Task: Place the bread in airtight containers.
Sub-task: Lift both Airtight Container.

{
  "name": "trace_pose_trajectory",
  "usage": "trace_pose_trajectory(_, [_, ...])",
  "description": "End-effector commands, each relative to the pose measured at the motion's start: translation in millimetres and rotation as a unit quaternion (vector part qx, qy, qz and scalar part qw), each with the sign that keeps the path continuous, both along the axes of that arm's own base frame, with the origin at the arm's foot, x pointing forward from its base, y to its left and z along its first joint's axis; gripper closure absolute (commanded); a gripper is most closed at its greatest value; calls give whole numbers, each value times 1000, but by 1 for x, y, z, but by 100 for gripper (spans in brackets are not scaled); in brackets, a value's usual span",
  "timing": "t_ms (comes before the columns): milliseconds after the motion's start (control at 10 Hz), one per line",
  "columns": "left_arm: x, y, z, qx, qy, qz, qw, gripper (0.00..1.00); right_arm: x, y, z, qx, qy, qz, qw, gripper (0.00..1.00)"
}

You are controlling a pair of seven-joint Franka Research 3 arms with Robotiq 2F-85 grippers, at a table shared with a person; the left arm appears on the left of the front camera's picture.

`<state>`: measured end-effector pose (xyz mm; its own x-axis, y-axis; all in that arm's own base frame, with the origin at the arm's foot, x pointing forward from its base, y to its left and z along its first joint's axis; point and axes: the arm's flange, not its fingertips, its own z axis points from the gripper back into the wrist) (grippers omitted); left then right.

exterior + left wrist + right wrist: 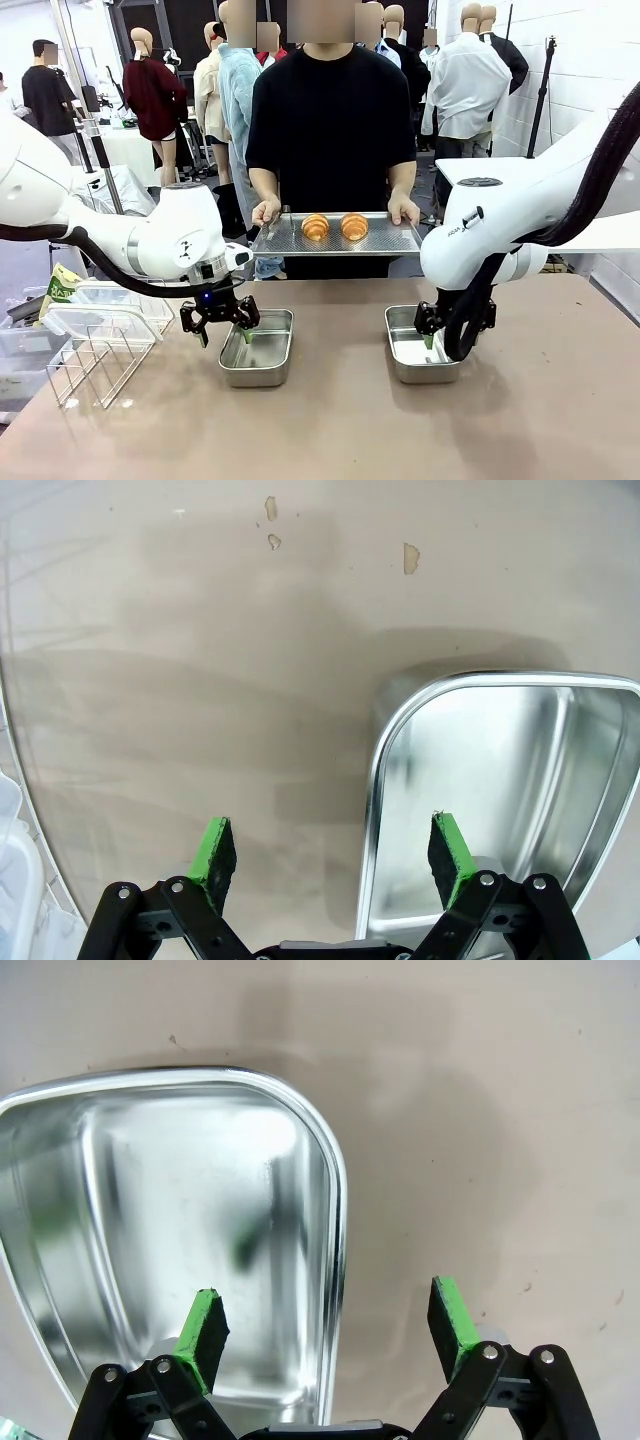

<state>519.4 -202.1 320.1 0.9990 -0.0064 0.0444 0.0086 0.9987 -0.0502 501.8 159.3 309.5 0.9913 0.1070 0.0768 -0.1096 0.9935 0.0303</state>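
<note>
Croissants lie side by side on a steel tray (392,241) that the person holds at the far edge: left croissant (315,227), right croissant (354,226), too small to tell their long axes. Both lie beyond and above the grippers. The left gripper (222,334) (332,845) gapes wide and empty, straddling the left container (256,379) rim. The right gripper (434,336) (325,1320), equally wide and empty, straddles the right container (420,375) rim.

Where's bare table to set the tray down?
Bare: the strip between the left tub and right tub, and the whole near edge in front of them. Crowded: left side, with the wire rack and plastic lids.
</note>
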Motion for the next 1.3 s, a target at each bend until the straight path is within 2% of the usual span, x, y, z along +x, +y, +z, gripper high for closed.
trace_pose_trajectory(0, [7,-5,-1,4,-3,11,1000,0,4,5,1,-14,-4,-8,1000,0])
trace_pose_trajectory(100, [6,-7,-1,0,-7,-5,1000,0,4,4,1,-14,0,-4,1000,0])
trace_pose_trajectory(200, [5,-9,-3,-9,-21,-37,999,18,4,5,0,-12,6,1,1000,0])
trace_pose_trajectory(300, [5,-10,-6,-11,-18,-46,999,37,4,5,-1,-12,10,6,1000,6])
trace_pose_trajectory(600, [6,-13,-8,0,-12,-48,999,95,3,4,-1,-14,14,5,1000,57])
trace_pose_trajectory(700, [7,-13,-8,4,-9,-45,999,100,3,4,-1,-15,15,5,1000,73])
trace_pose_trajectory(800, [7,-12,-8,8,-7,-42,999,100,4,4,-1,-16,16,5,1000,90])
trace_pose_trajectory(900, [7,-11,-8,9,-6,-39,999,100,4,4,-1,-16,16,6,1000,100])
trace_pose_trajectory(1200, [7,-5,-7,11,-2,-28,1000,100,5,6,-2,-17,21,5,1000,100])
